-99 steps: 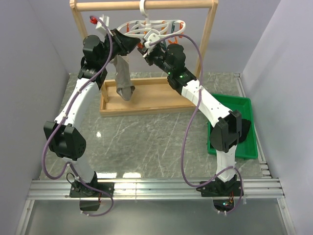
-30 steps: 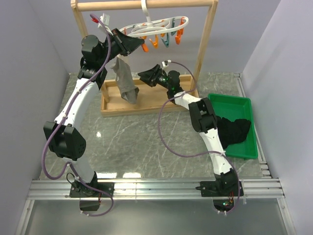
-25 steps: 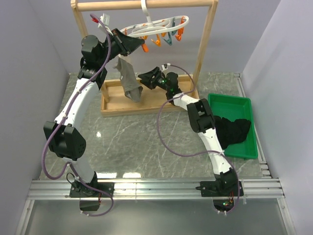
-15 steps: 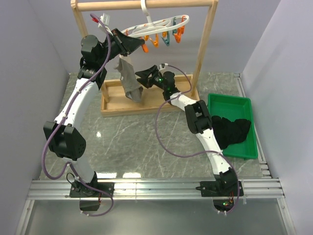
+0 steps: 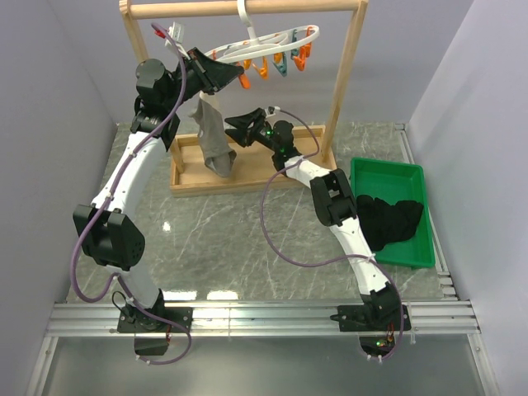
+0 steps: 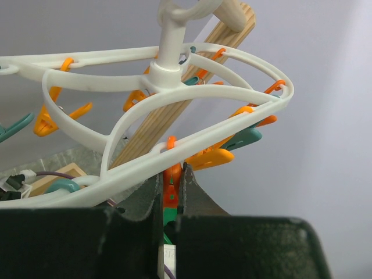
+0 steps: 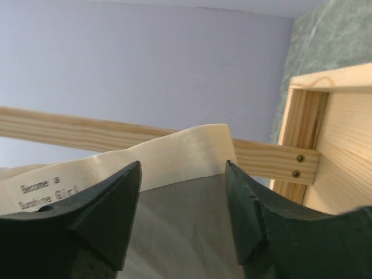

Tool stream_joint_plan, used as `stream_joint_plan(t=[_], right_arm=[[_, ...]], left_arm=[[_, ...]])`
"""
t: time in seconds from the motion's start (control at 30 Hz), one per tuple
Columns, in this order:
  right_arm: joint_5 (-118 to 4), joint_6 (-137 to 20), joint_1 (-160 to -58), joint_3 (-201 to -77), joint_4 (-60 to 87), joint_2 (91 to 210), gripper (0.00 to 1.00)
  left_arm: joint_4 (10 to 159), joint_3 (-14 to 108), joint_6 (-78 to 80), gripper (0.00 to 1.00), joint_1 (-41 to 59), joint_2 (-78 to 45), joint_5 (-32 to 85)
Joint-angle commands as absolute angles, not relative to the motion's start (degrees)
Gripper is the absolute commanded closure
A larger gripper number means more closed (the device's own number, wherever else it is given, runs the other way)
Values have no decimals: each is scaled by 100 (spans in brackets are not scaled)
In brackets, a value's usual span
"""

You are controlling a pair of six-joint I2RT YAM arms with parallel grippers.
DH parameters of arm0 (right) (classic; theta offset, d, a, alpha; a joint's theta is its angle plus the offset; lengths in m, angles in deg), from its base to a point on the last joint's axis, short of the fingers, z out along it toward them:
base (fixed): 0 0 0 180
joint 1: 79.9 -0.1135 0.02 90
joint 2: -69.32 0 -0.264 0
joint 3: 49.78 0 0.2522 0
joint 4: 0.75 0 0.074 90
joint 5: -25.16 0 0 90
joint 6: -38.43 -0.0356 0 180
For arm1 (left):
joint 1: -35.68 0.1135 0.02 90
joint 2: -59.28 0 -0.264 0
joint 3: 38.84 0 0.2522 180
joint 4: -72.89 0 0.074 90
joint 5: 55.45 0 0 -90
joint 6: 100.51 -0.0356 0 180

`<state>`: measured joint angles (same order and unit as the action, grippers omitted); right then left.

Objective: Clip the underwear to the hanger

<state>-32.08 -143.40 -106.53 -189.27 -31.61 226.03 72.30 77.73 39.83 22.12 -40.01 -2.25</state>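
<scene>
The white hanger point(image 5: 272, 37) hangs by its hook from the wooden rack's top bar, with orange and teal pins under its loops. My left gripper point(image 5: 233, 80) is at its left end, shut on an orange clothespin point(image 6: 170, 189) below the white loop point(image 6: 174, 87). The taupe underwear point(image 5: 211, 136) hangs down just under that gripper; its top is hidden behind it. My right gripper point(image 5: 233, 130) is open at the underwear's right side. In the right wrist view the beige waistband point(image 7: 174, 154) and taupe fabric point(image 7: 174, 232) lie between the open jaws point(image 7: 183, 174).
The tall wooden rack point(image 5: 351, 74) stands on a wooden base tray point(image 5: 264, 177) at the back. A green tray point(image 5: 388, 165) at the right holds a dark black cloth point(image 5: 394, 221). Grey walls close in on both sides.
My right gripper has come down from the hanger and moved left to the hanging underwear, jaws open. The hanger has swung a little. The left gripper has stayed on the pin.
</scene>
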Motion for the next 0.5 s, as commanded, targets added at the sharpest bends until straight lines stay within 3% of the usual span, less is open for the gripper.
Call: stream_joint_plan(t=[0.0, 0.23, 0.47], right_arm=[[-3345, -14299, -10705, -18913, -2973, 22198, 28], [-3425, -14464, -10802, -19062, -3022, 22559, 22], [-3232, -15078, -10776, -19414, -3540, 22401, 30]], left_arm=[[6908, 7732, 4099, 100, 2205, -3810, -561], [6925, 7758, 4143, 100, 2205, -3872, -579], [6907, 7837, 4213, 100, 2232, -3968, -570]])
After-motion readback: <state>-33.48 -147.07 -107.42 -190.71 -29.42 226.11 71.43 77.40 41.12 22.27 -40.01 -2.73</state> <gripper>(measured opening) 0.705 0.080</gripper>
